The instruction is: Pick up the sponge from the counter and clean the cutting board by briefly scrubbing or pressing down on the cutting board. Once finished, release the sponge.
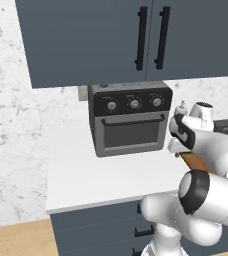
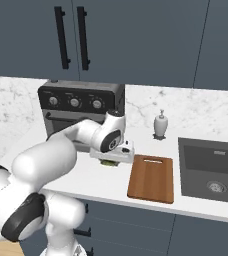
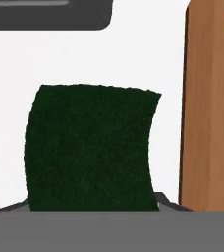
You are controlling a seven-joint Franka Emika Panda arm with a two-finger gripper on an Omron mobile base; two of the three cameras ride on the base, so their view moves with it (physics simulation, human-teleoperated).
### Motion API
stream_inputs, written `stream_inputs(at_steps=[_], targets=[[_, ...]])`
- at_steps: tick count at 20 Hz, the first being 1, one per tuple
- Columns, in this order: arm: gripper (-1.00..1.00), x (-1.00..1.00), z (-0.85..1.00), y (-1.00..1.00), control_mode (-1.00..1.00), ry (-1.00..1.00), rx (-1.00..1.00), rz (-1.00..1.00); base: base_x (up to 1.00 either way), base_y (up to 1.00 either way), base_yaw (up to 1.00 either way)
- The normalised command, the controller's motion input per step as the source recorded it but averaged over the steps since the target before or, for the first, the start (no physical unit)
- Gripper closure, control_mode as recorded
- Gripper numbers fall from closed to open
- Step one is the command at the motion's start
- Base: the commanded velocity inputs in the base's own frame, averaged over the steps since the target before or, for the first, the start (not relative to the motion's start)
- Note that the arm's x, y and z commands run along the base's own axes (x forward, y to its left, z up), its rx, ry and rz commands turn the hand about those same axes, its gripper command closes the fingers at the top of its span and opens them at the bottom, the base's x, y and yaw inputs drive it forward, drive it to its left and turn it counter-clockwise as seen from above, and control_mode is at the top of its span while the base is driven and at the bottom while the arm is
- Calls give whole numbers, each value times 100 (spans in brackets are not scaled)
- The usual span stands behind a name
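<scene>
White rounded arm (image 2: pixel 46 165), dark joint bands

Sponge (image 3: pixel 92 147) — dark, rough, matt scouring top. Board (image 2: pixel 152 178), right of frame — smooth reddish-brown wood with visible grain. Tabletop (image 1: pixel 91 175) plain matt white; oven (image 1: pixel 130 119) dull grey metal.

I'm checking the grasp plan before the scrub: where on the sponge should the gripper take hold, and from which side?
Grip the sponge across its two long side faces, coming straight down from above. It is held just above the counter, dark scouring top up, left of the cutting board, so only the sides offer parallel faces. The gripper is already shut on it this way.
</scene>
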Motion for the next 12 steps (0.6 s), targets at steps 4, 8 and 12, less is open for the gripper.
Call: stream_inputs(at_steps=[4,8,12], targets=[[100,0,-34,27,-100,0,0,6,0,0,0],[100,0,-30,17,-100,-1,0,4,0,0,0],[100,3,-22,9,-100,-8,0,3,0,0,0]])
